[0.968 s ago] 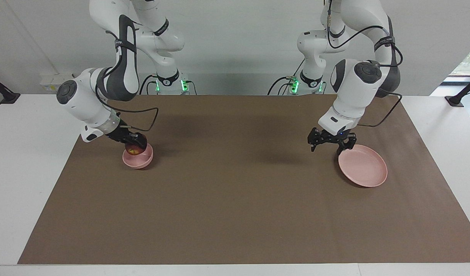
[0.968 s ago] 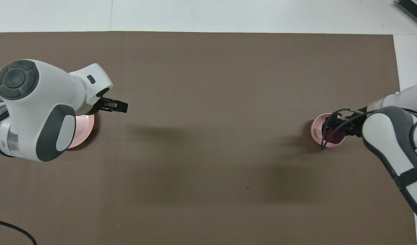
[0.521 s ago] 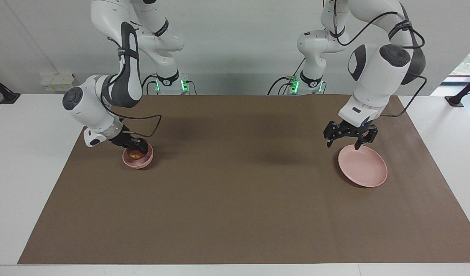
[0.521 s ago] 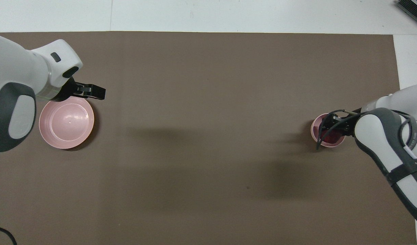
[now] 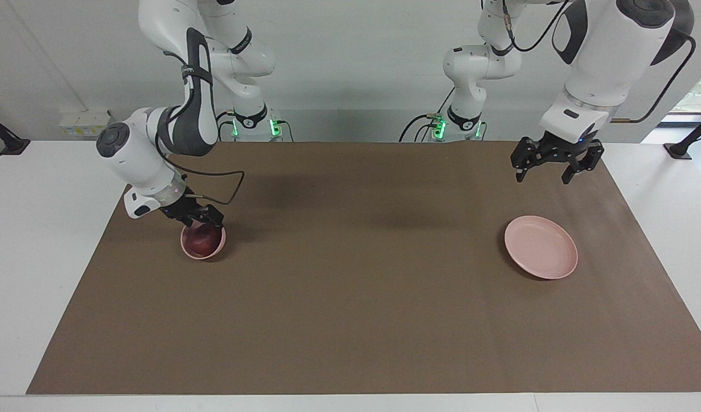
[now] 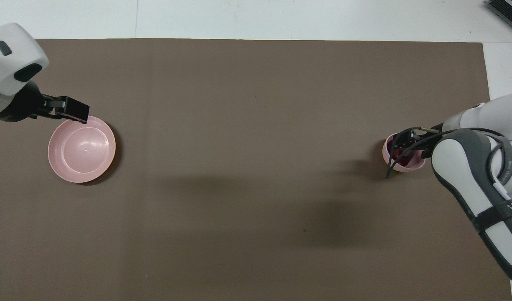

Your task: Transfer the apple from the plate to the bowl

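The dark red apple (image 5: 200,242) lies in the small pink bowl (image 5: 185,250) toward the right arm's end of the table. The bowl is tipped, its mouth turned away from the robots. My right gripper (image 5: 204,220) is open, low at the bowl's rim nearer the robots, just above the apple. The flat pink plate (image 5: 541,247) sits empty toward the left arm's end. My left gripper (image 5: 543,170) is open and empty, raised over the mat beside the plate. In the overhead view the apple (image 6: 394,148), bowl (image 6: 408,166), right gripper (image 6: 408,144), plate (image 6: 81,149) and left gripper (image 6: 67,112) all show.
A brown mat (image 5: 350,297) covers most of the white table (image 5: 35,240). The right arm's cable loops (image 5: 230,191) hang beside the bowl.
My right gripper let go of the apple, which now lies in the bowl; the bowl has tipped and shifted slightly. My left gripper rose and moved a little outward to the left.
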Robot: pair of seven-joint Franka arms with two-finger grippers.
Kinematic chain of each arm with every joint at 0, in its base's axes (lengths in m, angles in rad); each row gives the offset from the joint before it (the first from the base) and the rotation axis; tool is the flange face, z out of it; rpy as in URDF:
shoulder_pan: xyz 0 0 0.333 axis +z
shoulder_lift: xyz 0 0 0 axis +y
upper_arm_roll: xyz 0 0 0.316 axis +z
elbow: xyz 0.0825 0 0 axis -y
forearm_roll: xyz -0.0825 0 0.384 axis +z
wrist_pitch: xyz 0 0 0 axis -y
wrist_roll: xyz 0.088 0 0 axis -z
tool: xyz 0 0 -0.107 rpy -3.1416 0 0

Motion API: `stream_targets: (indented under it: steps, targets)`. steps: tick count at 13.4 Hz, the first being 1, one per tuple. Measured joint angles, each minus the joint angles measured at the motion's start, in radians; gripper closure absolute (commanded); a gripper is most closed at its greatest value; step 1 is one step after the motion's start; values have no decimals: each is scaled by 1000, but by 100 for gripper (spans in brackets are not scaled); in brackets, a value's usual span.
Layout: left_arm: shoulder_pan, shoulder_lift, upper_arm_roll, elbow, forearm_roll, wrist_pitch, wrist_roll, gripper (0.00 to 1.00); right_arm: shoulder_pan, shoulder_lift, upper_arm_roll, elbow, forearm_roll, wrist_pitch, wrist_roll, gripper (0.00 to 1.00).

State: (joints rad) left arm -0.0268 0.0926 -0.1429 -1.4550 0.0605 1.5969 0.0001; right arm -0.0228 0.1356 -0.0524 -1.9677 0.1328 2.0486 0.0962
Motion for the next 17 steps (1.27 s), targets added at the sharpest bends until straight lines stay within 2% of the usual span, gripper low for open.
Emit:
stream_targets:
  steps: [4, 8, 11, 17]
  targets:
    - [-49, -78, 59, 8, 0, -65, 40, 0, 68, -128, 5, 183, -127, -265, 79, 0]
    - [-48, -96, 73, 3, -26, -85, 49, 0, 57, -232, -7, 353, -138, -512, 79, 0]
    - [-46, -95, 83, 1, -34, -84, 48, 0, 49, -247, -9, 366, -138, -567, 78, 0]
    - [-33, -95, 92, 1, -51, -82, 49, 0, 49, -243, -5, 362, -138, -570, 50, 0]
